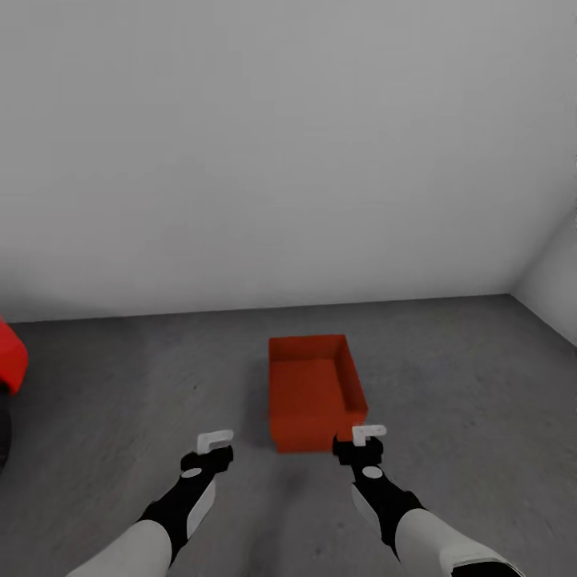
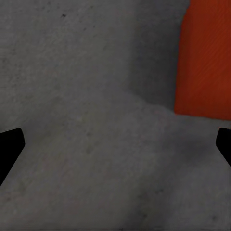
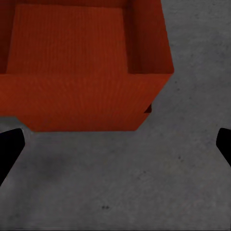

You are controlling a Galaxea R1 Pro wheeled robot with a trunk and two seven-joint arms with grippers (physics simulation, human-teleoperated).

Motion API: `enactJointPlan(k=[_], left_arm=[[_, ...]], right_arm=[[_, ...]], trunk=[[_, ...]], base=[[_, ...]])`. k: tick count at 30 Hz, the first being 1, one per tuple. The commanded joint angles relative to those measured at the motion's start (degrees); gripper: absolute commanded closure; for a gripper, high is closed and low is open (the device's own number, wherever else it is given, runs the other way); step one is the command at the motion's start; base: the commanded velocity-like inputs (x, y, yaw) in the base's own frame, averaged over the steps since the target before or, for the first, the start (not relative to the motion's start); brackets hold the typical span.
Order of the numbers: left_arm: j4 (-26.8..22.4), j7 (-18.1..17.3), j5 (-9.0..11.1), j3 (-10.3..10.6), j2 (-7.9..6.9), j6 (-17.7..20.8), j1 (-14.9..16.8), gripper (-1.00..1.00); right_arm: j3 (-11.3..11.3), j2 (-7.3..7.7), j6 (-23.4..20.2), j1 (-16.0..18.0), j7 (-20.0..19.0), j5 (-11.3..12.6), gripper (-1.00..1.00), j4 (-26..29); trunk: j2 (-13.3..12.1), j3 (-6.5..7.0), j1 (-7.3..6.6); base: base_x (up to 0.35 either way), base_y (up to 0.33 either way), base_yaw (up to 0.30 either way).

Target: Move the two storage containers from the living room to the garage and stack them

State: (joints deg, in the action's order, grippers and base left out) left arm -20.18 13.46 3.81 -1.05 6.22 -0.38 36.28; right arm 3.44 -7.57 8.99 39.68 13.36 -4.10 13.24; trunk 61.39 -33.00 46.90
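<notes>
Garage scene, head view. An orange-red storage container (image 1: 314,391) sits on the dark grey concrete floor (image 1: 449,377), open side up, its long axis running away from the robot toward the white wall (image 1: 272,144). In the right wrist view a second orange edge (image 3: 148,109) peeks out just under the container's near corner; possibly the other bin beneath it, but the view is too tight to be sure.

Left end effector (image 1: 215,445) hangs above bare floor, well apart from the container's left wall. Right end effector (image 1: 367,437) hangs just beside the near right corner of the container, apparently not touching. Both are spread wide and hold nothing: in each wrist view the dark fingertips (image 2: 10,147) (image 3: 9,147) sit at opposite picture edges with only floor between them.

Open room: clear concrete on both sides of the container and between its far end and the wall. A side wall (image 1: 553,288) closes the space at far right. At far left, part of a red car (image 1: 10,357) stands at the picture edge, well apart from the container.
</notes>
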Motion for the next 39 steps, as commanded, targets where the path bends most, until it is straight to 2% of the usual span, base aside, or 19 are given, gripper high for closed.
enactJointPlan(k=[1, 8, 10, 11, 13, 18, 22, 25, 26, 29, 32, 35, 39], left_arm=[[0.0, 0.06, 0.41, -0.09, 0.02, -0.05, 0.02, -1.0], [1.07, -0.09, 0.43, -0.09, -0.08, -0.3, 0.02, -1.0], [1.97, -0.25, 0.37, -0.09, -0.22, -0.37, 0.02, -1.0], [2.81, -0.33, 0.39, -0.09, -0.3, -0.39, 0.02, -1.0], [3.68, -0.38, 0.4, -0.09, -0.41, -0.37, 0.02, -1.0], [10.78, -0.52, 0.32, -0.12, -1.95, -0.32, 0.02, -1.0], [14.22, -0.45, 0.84, -0.17, -3.56, 0.97, 0.06, -1.0], [17.39, -0.45, 2.03, -0.15, -4.64, 3.67, 0.06, -1.0], [18.5, -0.56, 2.53, -0.13, -5.47, 4.48, 0.02, -1.0], [19.64, -1.21, 3.53, -0.16, -7.56, 5.33, -0.22, -1.0], [19.95, -1.98, 4.55, -0.19, -8.27, 5.19, -0.64, -1.0], [20.1, -2.48, 5.3, -0.21, -8.56, 4.23, -3.02, -1.0], [20.15, -3.37, 5.57, -0.19, -8.46, 1.57, -8.77, -1.0]], right_arm=[[0.34, 0.01, -0.03, 0.04, 0.53, -0.41, -1.0, -0.09], [0.34, 0.2, -0.18, 0.04, 0.4, -0.26, -1.0, -2.26], [0.33, 0.9, -0.09, 0.04, 0.17, -0.18, -1.0, -4.8], [0.38, 1.76, -0.06, 0.04, 0.0, -0.22, -1.0, -7.52], [0.4, 2.21, -0.05, 0.04, -0.08, -0.25, -1.0, -9.06], [0.49, 4.62, -0.38, -0.58, -0.31, -0.36, -1.0, -14.28], [0.51, 6.3, -0.62, -4.8, -0.34, -0.37, -1.0, -15.02], [0.52, 6.56, -0.58, -8.3, -0.35, -0.41, -1.0, -15.12], [0.55, 6.61, -0.49, -9.91, -0.35, -0.47, -1.0, -15.14], [0.59, 6.72, -0.24, -13.77, -0.38, -0.58, -1.0, -15.16], [0.6, 6.86, -0.28, -16.67, -0.58, -0.64, -1.0, -15.16], [0.6, 6.94, -0.55, -19.2, -0.78, -0.65, -1.0, -15.17], [0.61, 7.38, -0.71, -19.81, -0.85, -0.6, -1.0, -15.17]], trunk=[[0.04, -0.05, -0.03], [0.04, -0.05, -0.03], [0.04, -0.05, -0.03], [0.04, -0.05, -0.03], [0.04, -0.05, -0.03], [0.04, -0.05, -0.03], [0.04, -0.05, -0.03], [0.04, -0.05, -0.03], [0.04, -0.05, -0.03], [0.04, -0.05, -0.03], [0.04, -0.05, -0.03], [0.04, -0.05, -0.03], [0.04, -0.05, -0.03]], base=[[-0.281, 0.142, 0.0], [-0.129, 0.067, 0.0], [-0.022, 0.011, 0.0], [-0.007, 0.004, 0.0], [-0.005, 0.003, 0.0], [-0.001, 0.001, 0.0], [0.0, 0.0, 0.0], [0.0, 0.0, 0.0], [0.0, 0.0, 0.0], [0.0, 0.0, 0.0], [0.0, 0.0, 0.0], [0.0, 0.0, 0.0], [0.0, 0.0, 0.0]])
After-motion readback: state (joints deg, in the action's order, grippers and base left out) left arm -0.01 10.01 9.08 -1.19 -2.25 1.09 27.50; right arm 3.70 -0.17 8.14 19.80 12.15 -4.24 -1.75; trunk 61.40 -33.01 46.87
